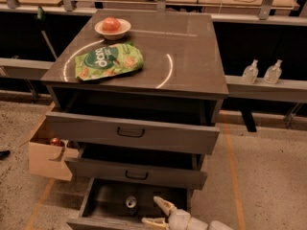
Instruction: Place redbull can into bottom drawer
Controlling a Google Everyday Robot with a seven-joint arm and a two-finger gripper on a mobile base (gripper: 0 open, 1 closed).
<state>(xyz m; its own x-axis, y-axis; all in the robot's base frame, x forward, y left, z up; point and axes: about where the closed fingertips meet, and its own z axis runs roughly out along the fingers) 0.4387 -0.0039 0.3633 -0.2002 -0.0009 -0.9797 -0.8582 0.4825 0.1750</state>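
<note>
Camera view: redbull can (131, 203) stands upright inside bottom drawer (90, 201), near front. Gripper (150, 210) sits just right of can, about half open, holds nothing. Job looks nearly done. Best move now: pull gripper straight back, slow, no bump on can or drawer edge.

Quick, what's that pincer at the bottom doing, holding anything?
Pincer: open, holding nothing, at the front of the bottom drawer; the redbull can stands inside the drawer, apart from it.
</note>
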